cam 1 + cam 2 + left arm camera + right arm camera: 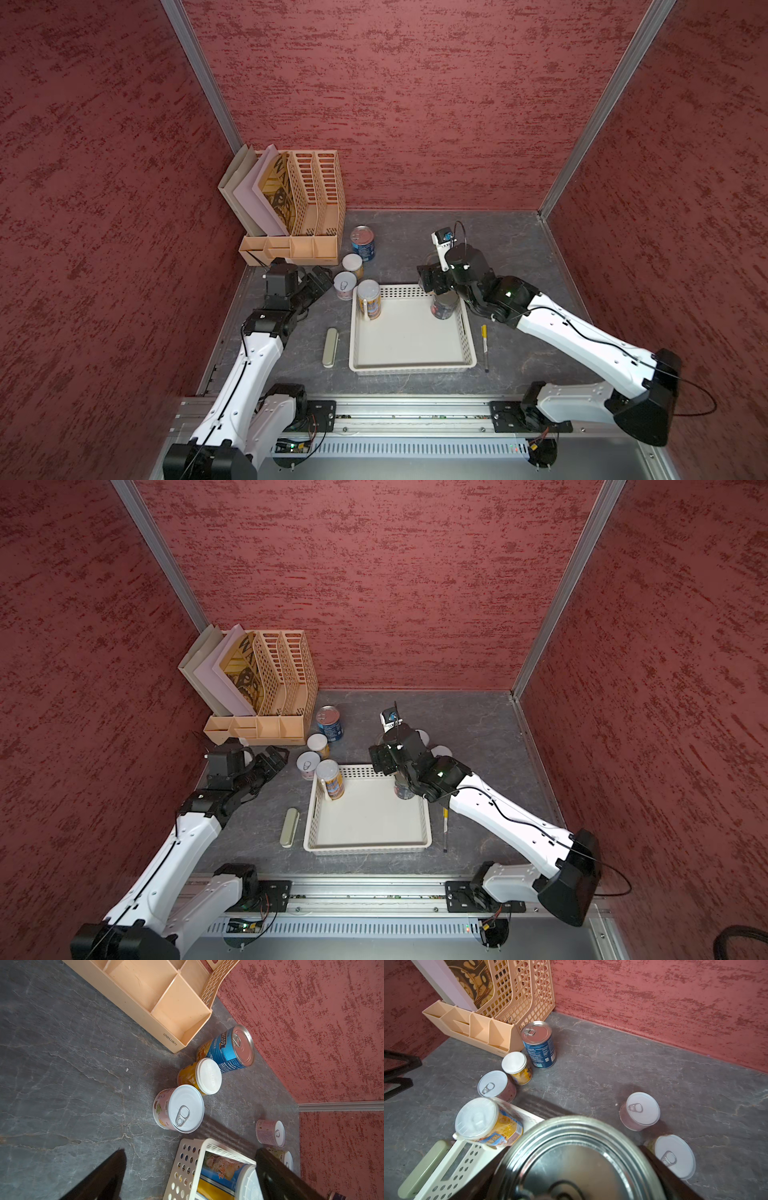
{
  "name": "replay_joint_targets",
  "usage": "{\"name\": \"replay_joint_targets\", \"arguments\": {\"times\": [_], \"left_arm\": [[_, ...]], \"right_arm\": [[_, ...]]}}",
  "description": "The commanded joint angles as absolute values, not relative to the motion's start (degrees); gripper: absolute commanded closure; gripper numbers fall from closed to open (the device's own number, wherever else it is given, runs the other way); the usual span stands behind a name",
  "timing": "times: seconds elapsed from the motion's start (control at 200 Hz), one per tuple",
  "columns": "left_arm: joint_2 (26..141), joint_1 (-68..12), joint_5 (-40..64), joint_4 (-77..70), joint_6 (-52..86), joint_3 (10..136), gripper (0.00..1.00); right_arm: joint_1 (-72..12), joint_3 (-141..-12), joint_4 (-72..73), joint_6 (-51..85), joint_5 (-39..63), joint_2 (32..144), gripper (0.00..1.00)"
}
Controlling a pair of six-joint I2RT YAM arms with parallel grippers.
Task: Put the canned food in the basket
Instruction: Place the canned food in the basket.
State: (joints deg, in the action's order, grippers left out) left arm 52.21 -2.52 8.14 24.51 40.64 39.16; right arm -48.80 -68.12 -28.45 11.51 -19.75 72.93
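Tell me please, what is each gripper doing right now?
Left gripper: open, holding nothing.
Right gripper: closed on the wide dark metal can, in the air near the far edge of the white perforated plastic basket.

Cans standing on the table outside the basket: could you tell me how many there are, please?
5. Blue-labelled can, yellow-labelled can and pink can near the file holder; two white-topped cans beyond the basket's far right corner. The right arm may hide another.
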Motion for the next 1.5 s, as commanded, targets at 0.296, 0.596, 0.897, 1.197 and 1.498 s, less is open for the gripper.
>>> {"name": "replay_joint_targets", "arguments": {"times": [0.296, 0.596, 0.897, 1.197, 1.498], "left_arm": [[53.06, -2.20, 10.28, 22.50, 40.00, 39.38, 0.00], [53.45, -2.19, 10.84, 22.25, 40.13, 39.45, 0.00], [54.13, -2.19, 11.21, 22.28, 40.19, 39.55, 0.00], [54.17, -2.09, 11.31, 22.41, 40.28, 39.68, 0.00], [54.56, -2.05, 11.30, 22.59, 40.32, 39.73, 0.00]], "right_arm": [[-55.41, -61.96, -17.60, 13.39, -23.00, 66.40, 0.71], [-57.03, -56.69, -16.45, 16.25, -21.45, 65.29, 0.72], [-57.22, -53.32, -15.03, 18.17, -21.80, 66.09, 0.72], [-57.22, -48.38, -13.07, 20.98, -22.32, 65.57, 0.72], [-57.23, -40.97, -10.87, 24.65, -25.91, 64.55, 0.73]]}}
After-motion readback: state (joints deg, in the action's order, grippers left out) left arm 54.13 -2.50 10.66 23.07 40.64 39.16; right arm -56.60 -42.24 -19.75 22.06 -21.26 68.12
